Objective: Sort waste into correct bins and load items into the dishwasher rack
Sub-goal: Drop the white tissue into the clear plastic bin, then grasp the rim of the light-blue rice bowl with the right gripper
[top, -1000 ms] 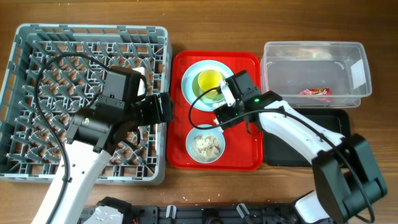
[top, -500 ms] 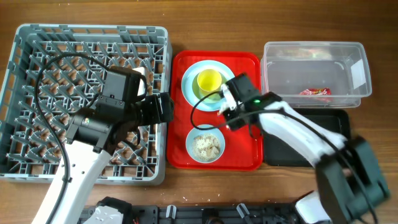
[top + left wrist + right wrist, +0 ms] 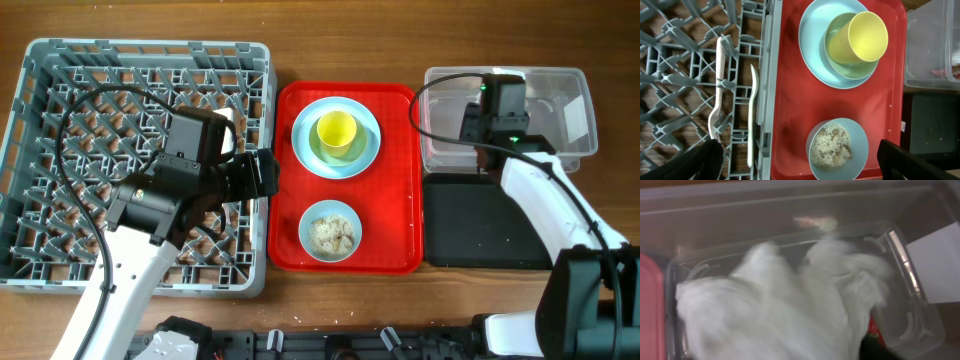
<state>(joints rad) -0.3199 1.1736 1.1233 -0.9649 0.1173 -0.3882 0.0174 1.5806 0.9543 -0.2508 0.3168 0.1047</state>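
My right gripper [image 3: 495, 100] hangs over the clear tub [image 3: 570, 75]. In the right wrist view a blurred white napkin [image 3: 780, 305] fills the tub below the jaws, beside the red foil wrapper [image 3: 874, 330]. One dark finger [image 3: 880, 352] shows far to the right and the other is hidden. My left gripper [image 3: 262, 172] stands open at the dishwasher rack's [image 3: 60, 60] right edge. On the red tray [image 3: 395, 100] a yellow-green cup [image 3: 336, 130] sits in a bowl [image 3: 850, 72] on the blue plate [image 3: 305, 150]. A second bowl [image 3: 330, 230] holds rice scraps [image 3: 832, 147]. A fork [image 3: 717, 90] and knife [image 3: 752, 115] lie in the rack.
The shallow black tray [image 3: 485, 220] lies in front of the clear tub, right of the red tray. A black cable [image 3: 85, 110] loops over the rack above my left arm. Bare wooden table [image 3: 300, 40] shows at the back.
My right arm swung from the plate on the red tray over to the clear tub, taking the white napkin with it. The left arm has not moved.
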